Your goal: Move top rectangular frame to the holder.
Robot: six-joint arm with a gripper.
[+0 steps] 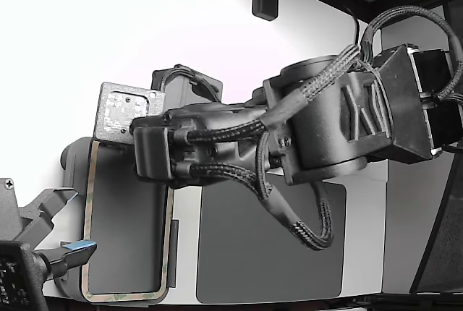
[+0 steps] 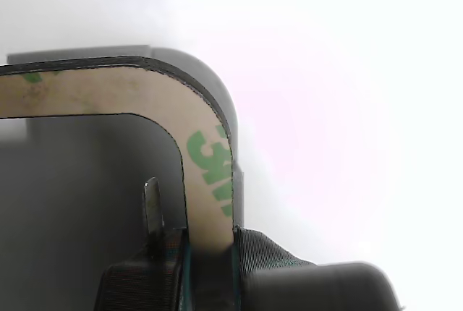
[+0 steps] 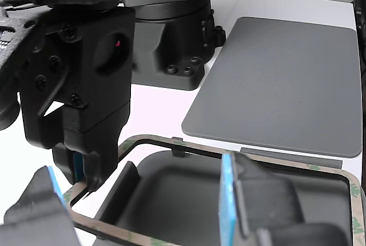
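The top rectangular frame point(image 1: 86, 218) has a cream border with green marks and lies over the dark grey holder point(image 1: 72, 158) at the exterior view's lower left. I cannot tell whether it rests on the holder. My gripper point(image 2: 210, 257) is shut on the frame's border point(image 2: 206, 173) close to a rounded corner. One thin finger point(image 2: 153, 206) stands inside the border. In the other view my gripper point(image 3: 86, 169) clamps the frame's near-left edge point(image 3: 189, 147) above the holder's recess point(image 3: 171, 186). The holder's corner point(image 2: 199, 65) shows past the frame.
A large dark grey mat point(image 1: 271, 246) lies beside the holder. A second gripper point(image 1: 61, 228) with blue pads point(image 3: 227, 200) stands open at the frame's long side. A speckled square camera board is mounted on my gripper, and an arm base point(image 3: 166, 34) sits behind.
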